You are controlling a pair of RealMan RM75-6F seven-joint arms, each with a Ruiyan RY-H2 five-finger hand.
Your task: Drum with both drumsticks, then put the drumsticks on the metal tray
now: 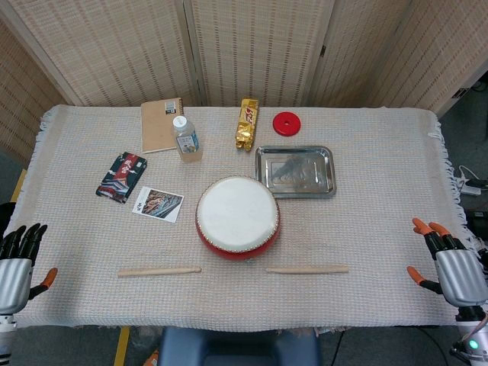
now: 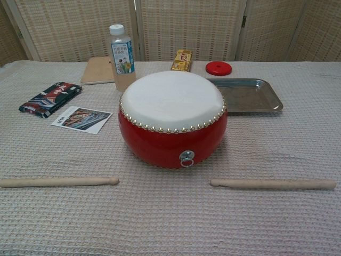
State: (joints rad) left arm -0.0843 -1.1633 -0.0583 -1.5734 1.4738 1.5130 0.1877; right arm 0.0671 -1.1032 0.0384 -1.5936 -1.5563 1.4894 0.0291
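Note:
A red drum (image 1: 237, 215) (image 2: 171, 118) with a white skin stands mid-table. Two wooden drumsticks lie in front of it: one on the left (image 1: 159, 271) (image 2: 58, 182), one on the right (image 1: 307, 269) (image 2: 273, 184). The metal tray (image 1: 296, 171) (image 2: 248, 95) sits behind the drum to the right and holds nothing. In the head view my left hand (image 1: 18, 257) hangs at the table's left edge, fingers apart, holding nothing. My right hand (image 1: 448, 261) hangs at the right edge, also spread and holding nothing. Neither hand shows in the chest view.
Behind the drum are a bottle (image 1: 187, 139) (image 2: 122, 57), a tan notebook (image 1: 162, 124), a gold packet (image 1: 246, 123) and a red disc (image 1: 287, 122). A dark pouch (image 1: 121, 177) and a printed card (image 1: 158, 203) lie at the left.

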